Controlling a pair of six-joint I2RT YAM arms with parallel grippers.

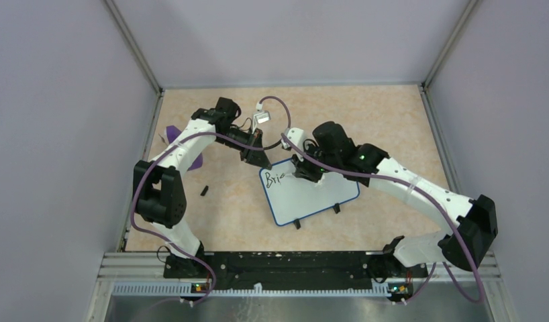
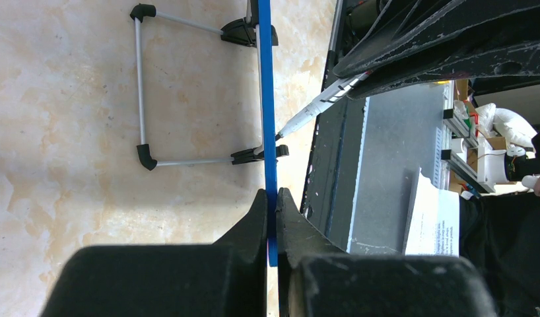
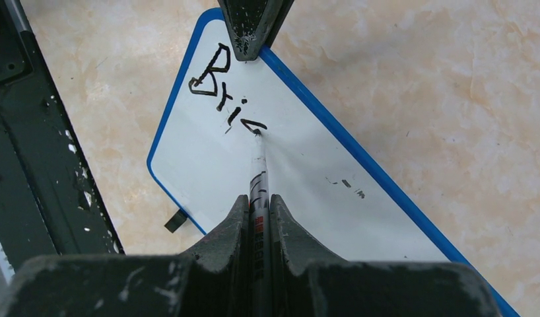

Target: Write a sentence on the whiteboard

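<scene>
The whiteboard (image 1: 312, 194) with a blue frame lies mid-table, tilted up on its stand. My left gripper (image 1: 264, 159) is shut on its top edge; the left wrist view shows the blue edge (image 2: 267, 119) pinched between the fingers. The sentence (image 3: 224, 92) reads only "Bri" plus a started stroke, in black at the board's top left corner; it also shows in the top view (image 1: 274, 178). My right gripper (image 3: 258, 201) is shut on a marker (image 3: 258, 172) whose tip touches the board (image 3: 307, 191) at the end of the lettering. The marker also shows in the left wrist view (image 2: 317, 105).
A purple wedge piece (image 1: 191, 157) lies at the left behind my left arm. A small black cap (image 1: 205, 190) lies left of the board. The board's wire stand with black feet (image 2: 146, 86) props it from behind. Grey enclosure walls surround the table.
</scene>
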